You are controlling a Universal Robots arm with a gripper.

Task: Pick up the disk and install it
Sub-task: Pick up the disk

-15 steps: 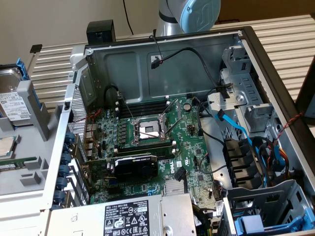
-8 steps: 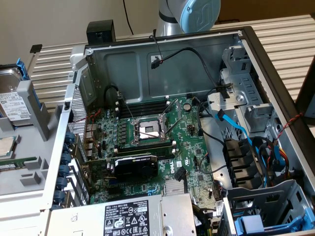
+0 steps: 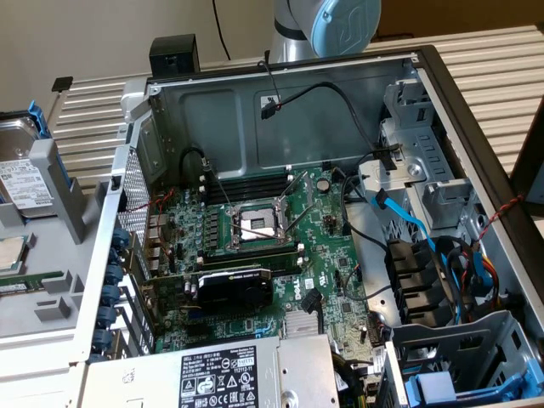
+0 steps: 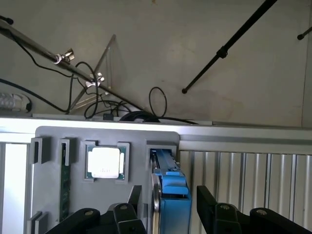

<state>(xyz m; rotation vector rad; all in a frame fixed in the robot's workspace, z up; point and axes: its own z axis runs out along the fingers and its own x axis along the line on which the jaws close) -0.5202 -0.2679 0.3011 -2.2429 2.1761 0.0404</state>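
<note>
The disk (image 3: pixel 21 183), a rectangular silver-metal hard drive with a white label clipped in a bright blue plastic carrier, stands on edge in a slot of the grey plastic holder rack (image 3: pixel 51 302). In the wrist view the black gripper (image 4: pixel 168 192) hangs at that slot of the rack. Its fingers (image 4: pixel 208 201) are spread wide, one on each side of the disk, and I can't tell whether they touch it. A small square silver processor chip (image 4: pixel 105 162) lies in the rack's neighbouring pocket. The open black metal computer case (image 3: pixel 221 110) sits just beside the rack.
</note>
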